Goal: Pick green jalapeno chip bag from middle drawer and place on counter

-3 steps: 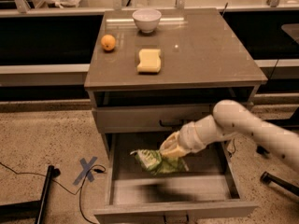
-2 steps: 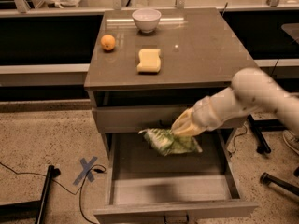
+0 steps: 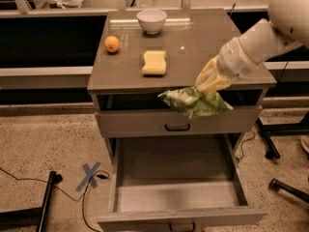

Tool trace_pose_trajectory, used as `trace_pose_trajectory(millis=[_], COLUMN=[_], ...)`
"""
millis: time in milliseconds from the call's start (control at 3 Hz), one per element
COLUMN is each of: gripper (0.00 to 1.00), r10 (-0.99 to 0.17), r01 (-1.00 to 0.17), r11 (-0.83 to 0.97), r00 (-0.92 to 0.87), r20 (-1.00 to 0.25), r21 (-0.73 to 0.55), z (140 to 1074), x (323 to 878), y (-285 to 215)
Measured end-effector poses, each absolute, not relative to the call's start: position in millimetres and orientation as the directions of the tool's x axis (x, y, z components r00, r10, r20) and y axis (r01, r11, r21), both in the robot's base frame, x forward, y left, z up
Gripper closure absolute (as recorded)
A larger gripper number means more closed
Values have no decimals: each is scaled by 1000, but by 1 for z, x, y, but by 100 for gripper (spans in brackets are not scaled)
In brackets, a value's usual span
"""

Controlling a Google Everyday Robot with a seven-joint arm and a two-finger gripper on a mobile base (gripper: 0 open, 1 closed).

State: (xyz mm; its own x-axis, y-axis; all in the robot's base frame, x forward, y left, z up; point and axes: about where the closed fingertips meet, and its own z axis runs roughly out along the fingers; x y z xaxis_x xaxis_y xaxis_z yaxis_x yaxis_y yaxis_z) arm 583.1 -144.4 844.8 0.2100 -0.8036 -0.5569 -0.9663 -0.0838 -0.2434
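Observation:
The green jalapeno chip bag [image 3: 195, 102] hangs in the air in front of the counter's front edge, level with the upper drawer front. My gripper [image 3: 208, 81] is shut on the middle of the bag's top edge, its arm coming in from the upper right. The middle drawer [image 3: 176, 197] is pulled fully open below, and its pale floor shows nothing inside. The counter [image 3: 193, 47] is the grey-brown cabinet top just behind the bag.
On the counter stand a yellow sponge [image 3: 154, 63], an orange [image 3: 112, 44] and a white bowl [image 3: 151, 20]. The upper drawer front [image 3: 145, 122] with a black handle is shut. A blue tape cross [image 3: 90, 175] and cables lie on the floor at left; chair legs stand at right.
My gripper has lifted the chip bag up out of the drawer to counter-edge height and moved it slightly right. The drawer floor is left bare.

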Motion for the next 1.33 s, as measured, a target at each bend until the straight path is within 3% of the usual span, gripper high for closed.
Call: trace_pose_trajectory(millis=[1333], gripper=[100], r10=[-891], r01=[-886], r11=[-147], r00=[312], r20=[-331], r21=[-440], z=[941], x=[682], y=[-178])
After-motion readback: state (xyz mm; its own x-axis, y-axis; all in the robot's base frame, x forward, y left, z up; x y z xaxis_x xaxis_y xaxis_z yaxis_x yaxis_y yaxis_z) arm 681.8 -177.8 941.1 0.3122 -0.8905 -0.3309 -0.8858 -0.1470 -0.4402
